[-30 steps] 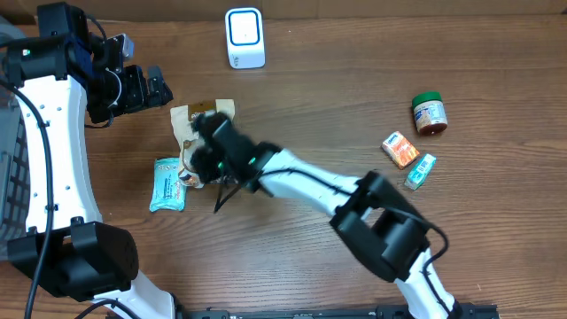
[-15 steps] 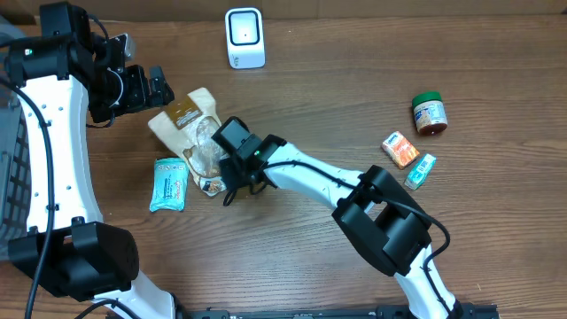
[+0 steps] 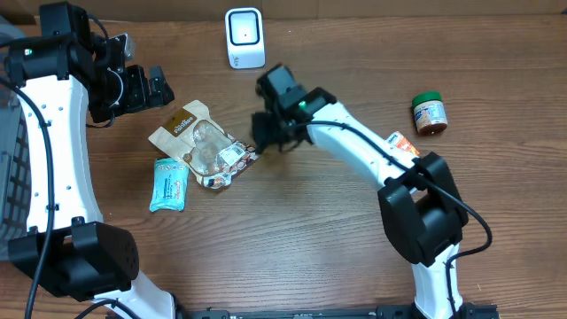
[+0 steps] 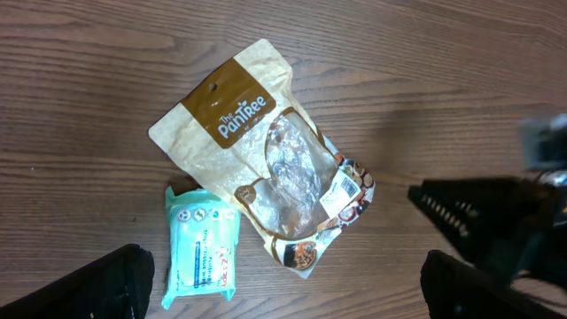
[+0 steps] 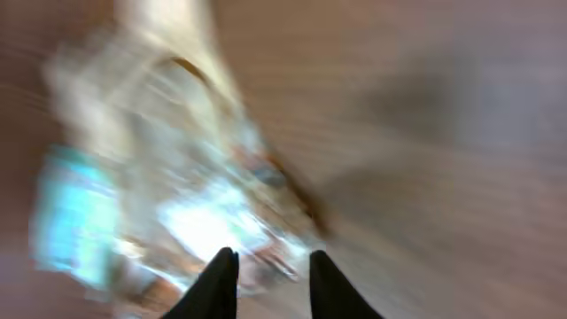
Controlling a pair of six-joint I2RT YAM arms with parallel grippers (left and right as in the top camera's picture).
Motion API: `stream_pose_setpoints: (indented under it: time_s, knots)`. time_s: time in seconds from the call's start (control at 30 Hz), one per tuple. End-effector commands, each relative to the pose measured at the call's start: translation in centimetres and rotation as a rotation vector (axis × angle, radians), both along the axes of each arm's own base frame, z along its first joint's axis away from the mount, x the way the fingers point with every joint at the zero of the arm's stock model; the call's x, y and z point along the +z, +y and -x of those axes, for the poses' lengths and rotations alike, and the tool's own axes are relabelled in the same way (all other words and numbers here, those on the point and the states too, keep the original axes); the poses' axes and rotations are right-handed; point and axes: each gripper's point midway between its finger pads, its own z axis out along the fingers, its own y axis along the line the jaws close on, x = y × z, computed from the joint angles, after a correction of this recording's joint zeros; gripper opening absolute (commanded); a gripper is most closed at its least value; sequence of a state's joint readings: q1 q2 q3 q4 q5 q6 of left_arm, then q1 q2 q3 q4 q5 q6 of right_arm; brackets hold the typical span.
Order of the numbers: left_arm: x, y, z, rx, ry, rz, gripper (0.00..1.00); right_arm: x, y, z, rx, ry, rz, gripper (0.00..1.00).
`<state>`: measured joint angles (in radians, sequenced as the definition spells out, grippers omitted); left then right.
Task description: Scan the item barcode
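Observation:
The item, a tan and clear "PanTree" snack pouch [image 3: 199, 142] [image 4: 266, 164], lies flat on the wooden table with a small white label showing near its lower right corner. My right gripper [image 3: 267, 139] [image 5: 270, 279] hovers just right of the pouch, its fingers a little apart with nothing between them; its wrist view is badly blurred. The white scanner [image 3: 244, 37] stands at the back of the table. High over the pouch's upper left, my left gripper [image 3: 163, 89] [image 4: 283, 266] is wide open and empty.
A teal wipes pack [image 3: 168, 183] [image 4: 202, 252] lies just left of the pouch's lower end. A jar with a green lid [image 3: 430, 112] and an orange packet [image 3: 399, 142] sit at the right, near my right arm.
My right gripper has let go of the pouch and swung up and to the right. The pouch, crumpled and lifted before, now lies flat on the table. The left arm has stayed still.

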<state>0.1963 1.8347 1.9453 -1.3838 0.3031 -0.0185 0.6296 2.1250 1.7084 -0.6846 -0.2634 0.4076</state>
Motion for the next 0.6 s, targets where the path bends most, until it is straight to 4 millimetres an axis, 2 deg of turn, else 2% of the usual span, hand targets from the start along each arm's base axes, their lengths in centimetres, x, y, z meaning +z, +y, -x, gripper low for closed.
stream_pose_setpoints:
  time_s: [0.0,0.1,0.3,0.4,0.57]
  knots:
    - [1.0,-0.3,0.2,-0.025,-0.033,-0.011,1.0,5.1,4.5,1.1,0.106,-0.052,-0.194,0.29]
    - [1.0,-0.3,0.2,-0.025,-0.033,-0.011,1.0,5.2,7.0,1.2,0.14,-0.112,-0.229,0.31]
    - [1.0,-0.3,0.2,-0.025,-0.033,-0.011,1.0,1.4,10.9,3.1,0.163,-0.087,-0.227,0.35]
    - [1.0,-0.3,0.2,-0.025,-0.033,-0.011,0.99,-0.6,11.7,4.2,0.184,-0.058,-0.205,0.38]
    - [1.0,-0.3,0.2,-0.025,-0.032,-0.011,1.0,-3.1,11.6,5.4,0.184,0.003,-0.162,0.47]
